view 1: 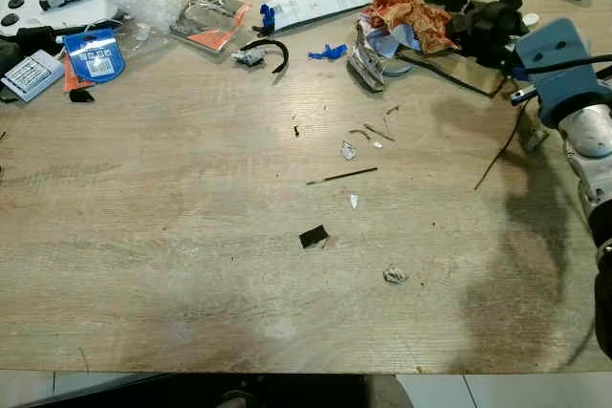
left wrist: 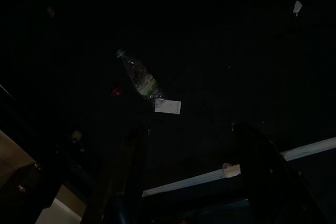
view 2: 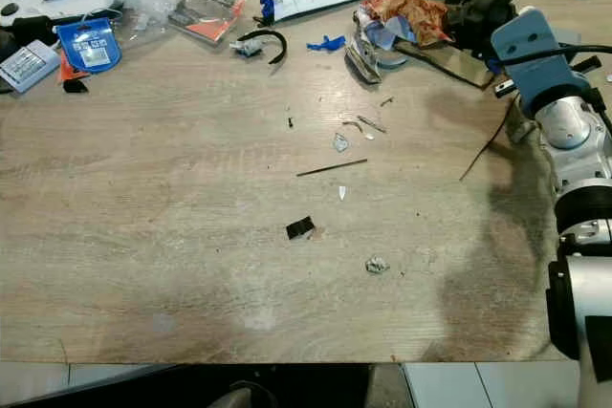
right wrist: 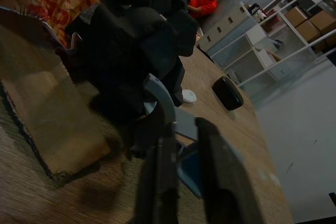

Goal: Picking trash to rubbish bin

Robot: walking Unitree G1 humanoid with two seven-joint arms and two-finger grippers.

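Black foam chunk (right wrist: 126, 45) at the far right end of the table (view 1: 191, 236), beside a cardboard scrap (right wrist: 47, 124) and a crumpled orange wrapper (view 1: 411, 16). Looks light, soft and springy, so more likely to squash than slip. Best pinched across a narrow lobe, not the bulky middle. Right gripper (right wrist: 178, 124) just short of it, low over the wood — wide or narrow, cannot tell. Left gripper (left wrist: 191, 129) hanging idle in the dark — spread wide.

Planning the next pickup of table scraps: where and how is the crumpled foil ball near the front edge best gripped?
Grip the crumpled foil ball across its middle, coming straight down from above. It lies alone on the bare table, small and roughly round, with free space on every side, so any finger direction should do.
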